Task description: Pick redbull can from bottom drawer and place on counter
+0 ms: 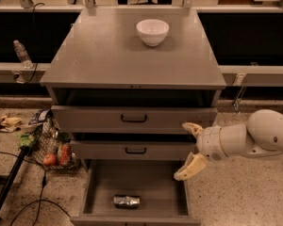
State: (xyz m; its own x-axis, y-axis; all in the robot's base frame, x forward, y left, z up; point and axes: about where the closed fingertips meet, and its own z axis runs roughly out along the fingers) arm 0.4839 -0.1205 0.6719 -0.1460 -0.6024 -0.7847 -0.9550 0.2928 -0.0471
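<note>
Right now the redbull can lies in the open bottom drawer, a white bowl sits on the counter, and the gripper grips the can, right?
No: in the camera view the gripper hangs open above the bottom drawer, apart from the redbull can. White bowl and counter are right.

One cam — high, mid-range, tilted down over counter (132, 60) and bottom drawer (132, 182) head-on; gripper (181, 150), jaws apart, low right.

1 can (127, 201), 1 bowl (152, 31), 3 drawers (132, 180) — 1 end effector (189, 148) beside them
</note>
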